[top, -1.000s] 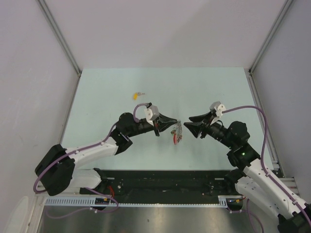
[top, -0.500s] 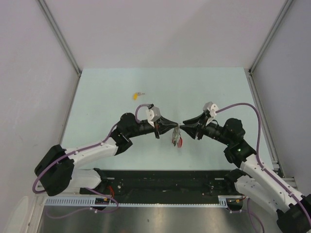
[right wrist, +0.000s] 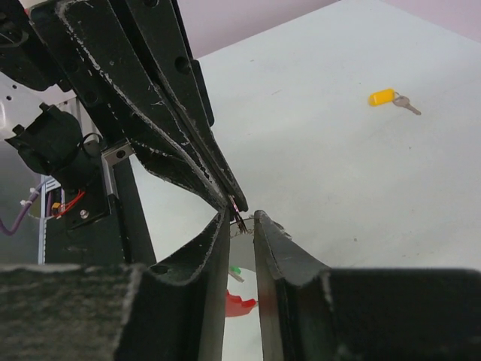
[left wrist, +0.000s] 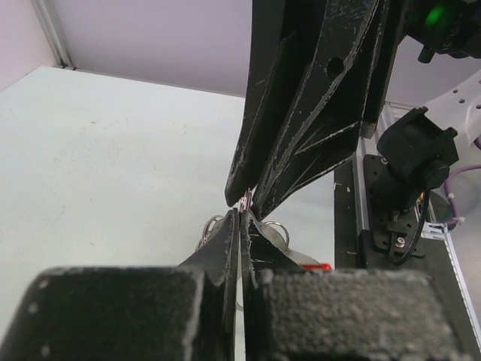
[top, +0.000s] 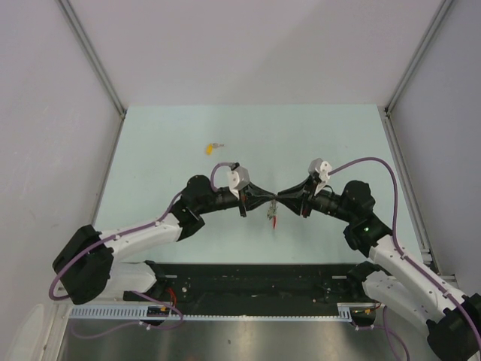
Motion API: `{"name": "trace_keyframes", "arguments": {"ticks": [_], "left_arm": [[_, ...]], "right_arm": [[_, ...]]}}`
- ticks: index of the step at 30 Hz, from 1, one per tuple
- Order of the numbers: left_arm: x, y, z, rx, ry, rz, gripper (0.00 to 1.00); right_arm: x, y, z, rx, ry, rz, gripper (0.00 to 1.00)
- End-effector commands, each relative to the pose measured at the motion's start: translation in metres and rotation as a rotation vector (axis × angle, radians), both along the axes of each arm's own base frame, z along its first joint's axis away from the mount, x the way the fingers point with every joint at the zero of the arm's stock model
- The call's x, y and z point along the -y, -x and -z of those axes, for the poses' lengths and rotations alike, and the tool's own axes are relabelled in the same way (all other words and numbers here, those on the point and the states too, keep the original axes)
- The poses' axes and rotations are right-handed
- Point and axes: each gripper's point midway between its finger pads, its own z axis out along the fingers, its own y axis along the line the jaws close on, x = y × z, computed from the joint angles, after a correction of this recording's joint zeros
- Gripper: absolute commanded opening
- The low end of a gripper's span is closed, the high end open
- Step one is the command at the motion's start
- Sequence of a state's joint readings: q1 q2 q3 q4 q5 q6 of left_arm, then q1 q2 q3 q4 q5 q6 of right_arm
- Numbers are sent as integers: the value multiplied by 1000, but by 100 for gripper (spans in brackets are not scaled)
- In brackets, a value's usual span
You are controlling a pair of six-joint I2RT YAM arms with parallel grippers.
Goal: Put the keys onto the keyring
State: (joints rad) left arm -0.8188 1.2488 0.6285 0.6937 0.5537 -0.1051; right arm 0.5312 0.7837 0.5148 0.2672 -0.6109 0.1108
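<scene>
keyring (top: 272, 213) is up off the surface (top: 165, 135), mid-field, pinched on its wire by the left tool (left wrist: 240, 213), jaws fully closed. right tool (right wrist: 240, 216) meets it tip to tip, jaws a narrow gap apart astride the same wire, not clamped. One green key (right wrist: 235, 271) and a red piece (right wrist: 239, 304) hang below. One yellow key (top: 210, 147) lies loose, beyond the tools and a little left of centre, well apart. Surface edges are well away from both tools.

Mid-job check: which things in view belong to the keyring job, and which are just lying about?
Job: keyring, pinched in the shut left gripper; right gripper, open around its wire ring; yellow key on the table.
Just there: purple cables; black base rail.
</scene>
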Motion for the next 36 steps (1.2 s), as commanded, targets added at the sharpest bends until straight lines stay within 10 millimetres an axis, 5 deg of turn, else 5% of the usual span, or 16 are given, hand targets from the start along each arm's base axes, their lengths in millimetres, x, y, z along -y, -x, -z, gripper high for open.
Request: {"name": "trace_keyframes", "arguments": {"ticks": [1,6,8,16,20,26,32,36], "left_arm": [[0,7,-46,89,96,23,1],[1,8,-45,82,90,34,3],[1,7,-44,79,85,31,6],[-11,-18,-50,96,63,-123,50],[-34,-66,-52,69,33,-365,77],[-81,-146,-31,-97,-77,-714,87],[-159,-227,33,-365,-226,-1120,87],[-182,-258,80,-533,-289,-1211,84]], "right_arm": [[-4,3,-26,82,-24,-35,20],[-3,3,-29,94,-22,-30,0],[-2,2,-30,102,-19,-18,0],[10,-6,-32,106,-6,74,0],[19,-13,-33,106,-1,148,0],[20,-17,-29,92,7,166,0],[18,-18,-23,76,20,159,0],[17,-19,-20,67,29,159,0]]}}
